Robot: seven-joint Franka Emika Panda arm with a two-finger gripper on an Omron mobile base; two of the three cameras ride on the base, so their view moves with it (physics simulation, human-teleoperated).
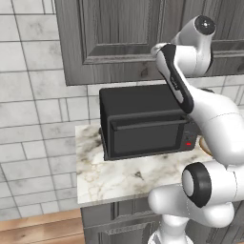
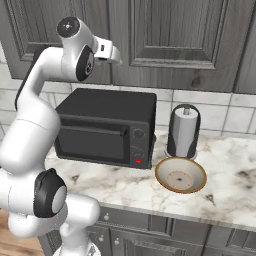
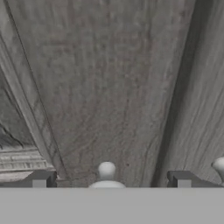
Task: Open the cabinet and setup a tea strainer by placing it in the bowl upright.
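Two dark fingertips of our gripper (image 3: 111, 179) stand spread at the hand view's bottom, flanking a round knob (image 3: 106, 169) on the shut cabinet (image 3: 109, 78). Lower right, the bowl (image 2: 180, 174) sits on the marble counter (image 2: 230, 185), tiled wall (image 1: 28, 95) behind.

The left base view looks forward and down from behind the arm, which fills its right side; the toaster oven (image 1: 145, 123) sits mid-frame on the counter (image 1: 119, 178), the cabinet (image 1: 119, 38) across the top. The right base view faces the same oven, counter and cabinet from the other side, taking in the bowl (image 2: 180, 175). The hand view sits very close to a cabinet door, a knob (image 3: 106, 169) at bottom centre.
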